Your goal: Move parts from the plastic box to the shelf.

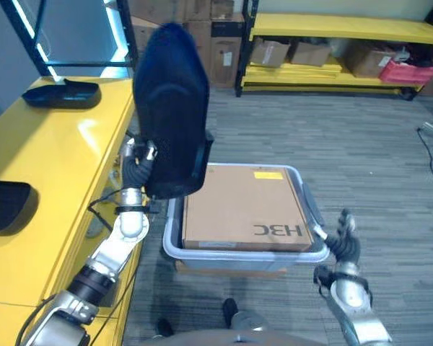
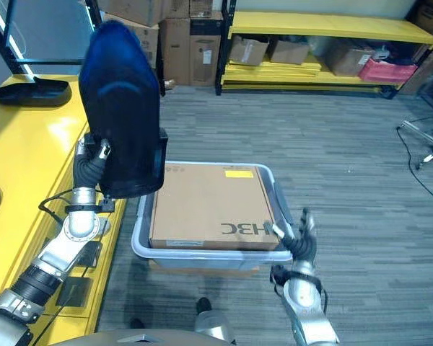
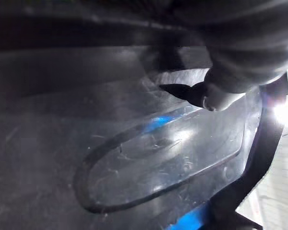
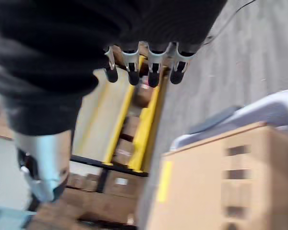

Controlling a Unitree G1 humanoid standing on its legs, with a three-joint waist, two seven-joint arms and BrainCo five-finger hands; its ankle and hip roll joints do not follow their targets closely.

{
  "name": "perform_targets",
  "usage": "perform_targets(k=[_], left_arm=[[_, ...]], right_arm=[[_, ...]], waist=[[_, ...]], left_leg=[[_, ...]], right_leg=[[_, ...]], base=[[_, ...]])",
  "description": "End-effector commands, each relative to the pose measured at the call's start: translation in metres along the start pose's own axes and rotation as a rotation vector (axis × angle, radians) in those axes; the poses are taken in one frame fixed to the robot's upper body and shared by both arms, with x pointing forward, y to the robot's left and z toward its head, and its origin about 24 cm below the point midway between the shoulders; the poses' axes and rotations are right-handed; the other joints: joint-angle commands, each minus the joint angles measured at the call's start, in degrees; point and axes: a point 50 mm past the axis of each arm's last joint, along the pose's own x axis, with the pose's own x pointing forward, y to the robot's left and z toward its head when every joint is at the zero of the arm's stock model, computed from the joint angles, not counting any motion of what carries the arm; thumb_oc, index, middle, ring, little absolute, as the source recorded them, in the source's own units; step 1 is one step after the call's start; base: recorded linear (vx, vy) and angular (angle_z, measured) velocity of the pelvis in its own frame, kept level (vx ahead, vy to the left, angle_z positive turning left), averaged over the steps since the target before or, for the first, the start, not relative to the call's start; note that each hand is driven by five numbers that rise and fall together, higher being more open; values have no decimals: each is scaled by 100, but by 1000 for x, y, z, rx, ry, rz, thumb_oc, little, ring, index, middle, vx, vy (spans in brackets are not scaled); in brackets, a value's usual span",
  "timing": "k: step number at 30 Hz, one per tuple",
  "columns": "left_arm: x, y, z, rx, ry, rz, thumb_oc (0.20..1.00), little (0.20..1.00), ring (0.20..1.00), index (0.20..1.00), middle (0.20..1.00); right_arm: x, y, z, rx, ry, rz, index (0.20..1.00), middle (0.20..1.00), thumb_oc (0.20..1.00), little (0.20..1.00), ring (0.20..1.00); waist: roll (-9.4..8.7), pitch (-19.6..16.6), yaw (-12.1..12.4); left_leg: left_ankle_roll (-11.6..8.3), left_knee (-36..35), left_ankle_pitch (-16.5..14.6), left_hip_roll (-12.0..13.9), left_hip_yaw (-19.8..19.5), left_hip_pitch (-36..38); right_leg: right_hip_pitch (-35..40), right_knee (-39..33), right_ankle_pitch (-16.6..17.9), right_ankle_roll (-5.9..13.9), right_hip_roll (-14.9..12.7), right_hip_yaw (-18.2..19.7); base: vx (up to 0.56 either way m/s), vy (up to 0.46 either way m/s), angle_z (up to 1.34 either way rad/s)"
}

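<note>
1. Floor: grey wood-look planks w/ streaky grain, across whole rm.
2. Far wall: yellow rack on black uprights, low shelf crammed w/ cardboard boxes + a pink crate.
3. More stacked cartons just left of rack.
4. Left side: long glossy yellow surface, overhead light glare on it.
5. Back-left corner: blue-white glow strip.

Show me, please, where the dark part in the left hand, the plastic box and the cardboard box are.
dark part (image 2: 123,108), right eye view, middle of its broad face.
plastic box (image 1: 238,254), left eye view, near rim.
cardboard box (image 1: 242,202), left eye view, centre of its top.
</note>
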Motion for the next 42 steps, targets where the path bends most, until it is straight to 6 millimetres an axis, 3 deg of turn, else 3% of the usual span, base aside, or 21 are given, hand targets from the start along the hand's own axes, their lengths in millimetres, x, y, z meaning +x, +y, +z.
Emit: perform_targets(k=[1,5,9,10,13,14,16,18,19,20,24,26,28,29,32,35,36,38,39,41,42], left_arm=[[25,10,44,-99,-274,25,200,200,200,200,200],[17,7,52,-186,-284,-50,200,200,200,200,200],[15,7,57,-220,-286,-86,200,200,200,200,200],[13,11,62,-206,-308,-95,200,200,200,200,200],[11,18,67,-203,-317,-81,200,200,200,200,200],[9,23,72,-211,-329,-67,200,200,200,200,200],[6,31,76,-205,-350,-55,200,200,200,200,200],[5,36,78,-227,-345,-57,200,200,200,200,200],[4,36,79,-250,-350,-73,200,200,200,200,200],[2,37,82,-263,-359,-98,200,200,200,200,200],[-1,41,82,-296,-362,-114,200,200,200,200,200],[1,41,80,-286,-366,-127,200,200,200,200,200],[7,36,77,-306,-357,-163,200,200,200,200,200],[8,34,78,-307,-358,-183,200,200,200,200,200],[7,29,78,-293,-356,-215,200,200,200,200,200],[10,29,84,-299,-367,-241,200,200,200,200,200],[10,29,86,-299,-369,-251,200,200,200,200,200],[11,19,89,-340,-389,-308,200,200,200,200,200],[11,18,89,-343,-391,-309,200,200,200,200,200],[10,10,91,-382,-406,-337,200,200,200,200,200],[7,-1,91,-425,-405,-357,200,200,200,200,200]], right_arm=[[5,25,-9,35,70,193,1000,1000,1000,1000,1000],[-26,41,-85,-10,452,377,1000,1000,1000,1000,1000],[-43,43,-119,-51,627,437,1000,1000,1000,1000,1000],[-54,48,-135,-29,793,493,1000,1000,1000,1000,1000],[-60,51,-142,-5,900,536,1000,1000,1000,1000,1000],[-69,50,-150,-58,1021,607,1000,1000,1000,1000,1000],[-74,44,-157,-253,1091,698,1000,1000,1000,1000,1000],[-74,39,-159,-364,1101,707,1000,1000,1000,1000,1000],[-72,37,-158,-358,1107,669,1000,1000,1000,1000,1000],[-63,37,-154,-266,1105,590,1000,1000,1000,1000,1000],[-38,50,-136,55,1059,464,1000,1000,1000,1000,1000],[-40,48,-137,38,1065,470,1000,1000,1000,1000,1000],[-53,43,-147,-67,1107,504,1000,1000,1000,1000,1000],[-59,41,-151,-94,1133,511,1000,1000,1000,1000,1000],[-65,40,-155,-125,1175,508,1000,1000,1000,1000,1000],[-67,41,-155,-112,1181,498,1000,1000,1000,1000,1000],[-65,40,-155,-114,1179,477,1000,1000,1000,1000,1000],[-73,36,-160,-98,1224,464,1000,1000,1000,1000,1000],[-74,36,-160,-104,1225,470,1000,1000,1000,1000,1000],[-76,38,-161,-91,1221,468,1000,1000,1000,1000,1000],[-75,39,-160,-63,1220,447,1000,1000,1000,1000,1000]], waist=[[9,137,306],[-21,139,662],[15,169,974],[73,227,1265],[127,293,1449],[198,358,1675],[269,455,1960],[280,558,2133],[248,615,2209],[176,664,2242],[96,708,2136],[113,643,2016],[210,476,1862],[310,407,1773],[434,362,1755],[525,299,1823],[558,295,1821],[524,351,1504],[516,360,1469],[457,373,1278],[385,301,1141]], left_leg=[[52,44,-922,44,-340,276],[-58,44,-857,105,-573,146],[-161,44,-755,186,-779,42],[-264,44,-632,276,-893,-63],[-358,44,-505,336,-951,-172],[-471,44,-366,369,-1009,-314],[-563,49,-199,360,-1061,-472],[-579,344,-197,312,-1037,-640],[-508,725,-348,266,-775,-668],[-398,1270,-749,215,-510,-653],[-59,2194,-1418,118,197,-452],[-59,2265,-1514,103,486,-270],[-33,1633,-1674,-77,729,159],[2,937,-1575,-183,741,418],[69,424,-1361,-289,449,540],[188,226,-1274,-355,289,570],[242,224,-1251,-350,228,570],[460,255,-1327,-426,-350,525],[479,258,-1342,-434,-399,529],[572,222,-1209,-521,-729,424],[583,149,-1102,-638,-1213,388]], right_leg=[[269,20,-676,179,-55,-134],[329,20,-764,112,-27,-409],[362,20,-818,39,26,-631],[399,20,-876,-34,71,-837],[419,20,-920,-89,105,-996],[427,20,-955,-130,124,-1142],[491,20,-976,-166,108,-1348],[592,20,-959,-188,53,-1604],[643,20,-906,-211,-23,-1868],[706,67,-905,-234,-104,-2093],[510,339,-799,-295,-289,-2576],[448,336,-739,-293,-303,-2801],[304,453,-629,-198,-358,-3082],[194,601,-605,-107,-416,-3149],[34,906,-619,-5,-503,-3049],[-104,1400,-756,-51,-724,-3193],[-126,1596,-833,-106,-783,-3112],[-356,1711,-1098,-119,-416,-1854],[-358,1719,-1126,-116,-389,-1785],[-370,1570,-1071,-137,-82,-1178],[-176,1257,-1052,-179,296,-399]], base=[[-19,-104,3],[-1,-195,15],[-2,-209,47],[-26,-241,44],[-53,-180,57],[-86,-147,49],[-83,-124,32],[-105,-95,59],[-126,-130,75],[-124,-89,95],[-148,36,145],[-136,143,145],[-88,307,105],[-43,319,129],[-40,245,102],[-41,190,50],[0,192,50],[66,52,65],[81,-20,115],[18,-28,167],[22,-42,143]])
